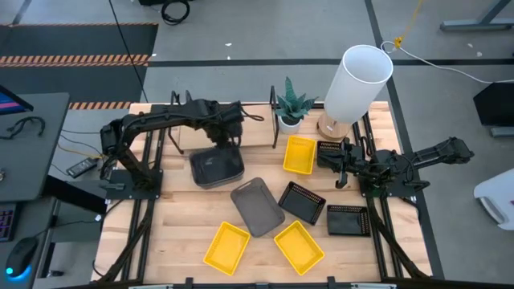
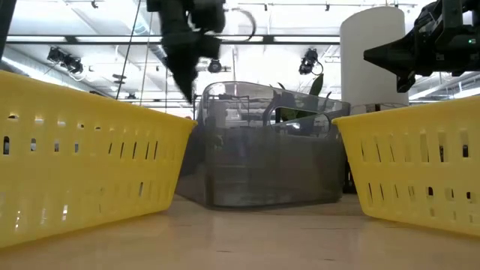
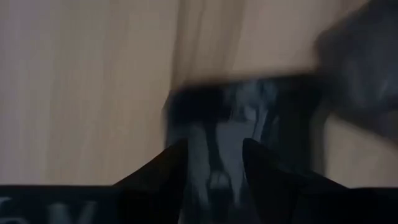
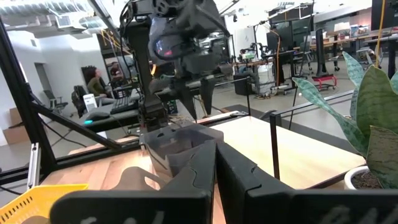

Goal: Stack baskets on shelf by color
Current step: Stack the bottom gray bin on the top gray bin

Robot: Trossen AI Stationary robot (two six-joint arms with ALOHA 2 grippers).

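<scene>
My left gripper (image 1: 227,135) is open and hangs fingers down just above a dark grey basket (image 1: 217,167), which sits by its base on the tabletop in front of the shelf board (image 4: 298,155). In the right wrist view the left gripper (image 4: 199,112) ends a little above that basket's rim (image 4: 180,132). My right gripper (image 4: 215,163) is shut, raised off the table near a black mesh basket (image 1: 331,152). Another grey basket (image 1: 257,207), three yellow baskets (image 1: 299,154) (image 1: 226,245) (image 1: 299,245) and two more black mesh ones (image 1: 302,201) (image 1: 347,218) lie on the tabletop.
A potted plant (image 1: 291,108) and a white cylindrical lamp (image 1: 357,84) stand at the far edge, right of the shelf. Black wire end frames (image 1: 275,120) flank the board. In the low view two yellow baskets (image 2: 82,165) (image 2: 420,172) fill the near sides.
</scene>
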